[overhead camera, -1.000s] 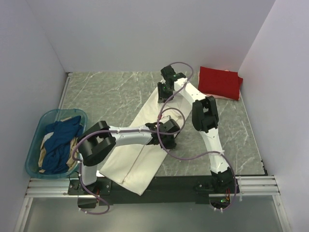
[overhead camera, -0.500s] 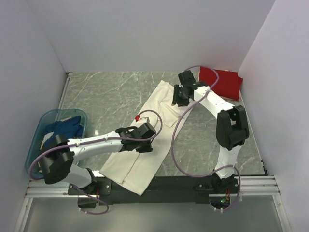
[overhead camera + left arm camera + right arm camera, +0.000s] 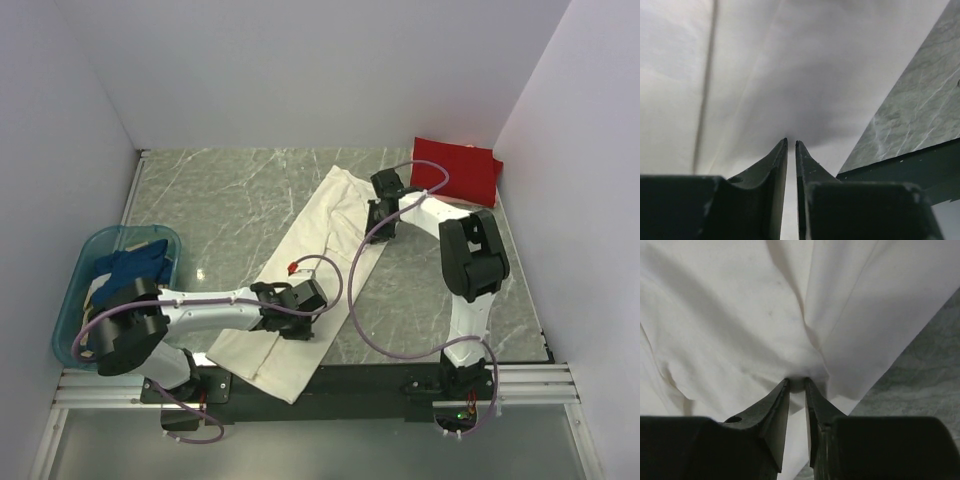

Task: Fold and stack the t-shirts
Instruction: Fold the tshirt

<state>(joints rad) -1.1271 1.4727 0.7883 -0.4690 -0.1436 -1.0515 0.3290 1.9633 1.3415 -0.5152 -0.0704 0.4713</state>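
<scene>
Teal plastic basket (image 3: pixel 130 231) at left near edge of green marbled tabletop (image 3: pixel 220 195) (white walls (image 3: pixel 300 70) on three sides).

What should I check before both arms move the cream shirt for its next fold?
1. Right gripper pinching the cream-white t-shirt: ok, cloth puckers between its tips.
2. Left gripper holding that shirt: cannot tell; jaws nearly closed against cloth, no pucker visible.
3. Both grippers near the shirt's same long edge: ok.
4. Red t-shirt clear of the fold area: ok, apart at the back right.
5. Purple cable clear of the cloth: not ok, it crosses the shirt's edge and might drag.
6. Teal basket out of the way: ok, far left.
</scene>
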